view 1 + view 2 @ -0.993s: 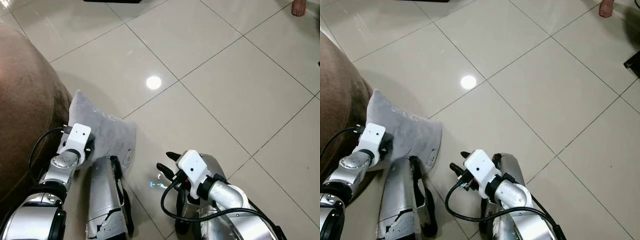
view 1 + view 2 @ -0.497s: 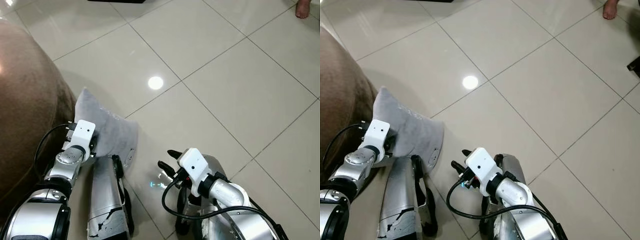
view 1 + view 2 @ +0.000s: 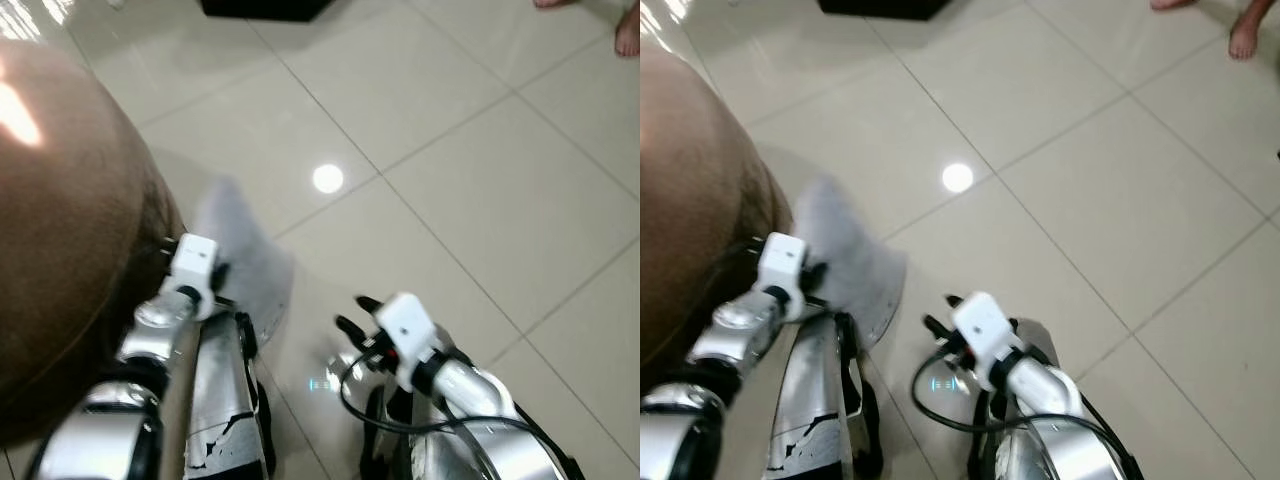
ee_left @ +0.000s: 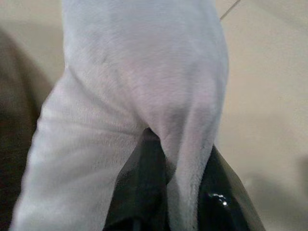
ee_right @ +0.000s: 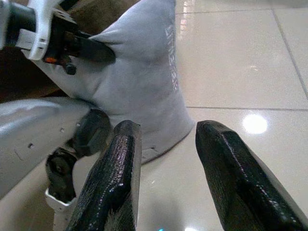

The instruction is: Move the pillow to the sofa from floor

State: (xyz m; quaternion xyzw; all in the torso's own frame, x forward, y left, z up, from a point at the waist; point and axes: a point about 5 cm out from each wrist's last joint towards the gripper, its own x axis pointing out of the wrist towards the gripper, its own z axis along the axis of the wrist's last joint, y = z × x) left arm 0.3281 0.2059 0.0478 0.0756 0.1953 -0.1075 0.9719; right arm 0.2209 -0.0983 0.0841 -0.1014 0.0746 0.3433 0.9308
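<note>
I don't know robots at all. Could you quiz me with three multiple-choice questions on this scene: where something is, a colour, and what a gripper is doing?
1. Where is the pillow?
A. beside the brown sofa
B. on a table
C. under a chair

2. What colour is the pillow?
A. red
B. grey
C. green

3. What state is the left gripper in?
A. open, holding nothing
B. shut on the pillow
C. resting on the floor

Key: 1 A, it hangs next to the sofa's side; 2 B, grey fabric; 3 B, its black fingers pinch a fold of fabric.
</note>
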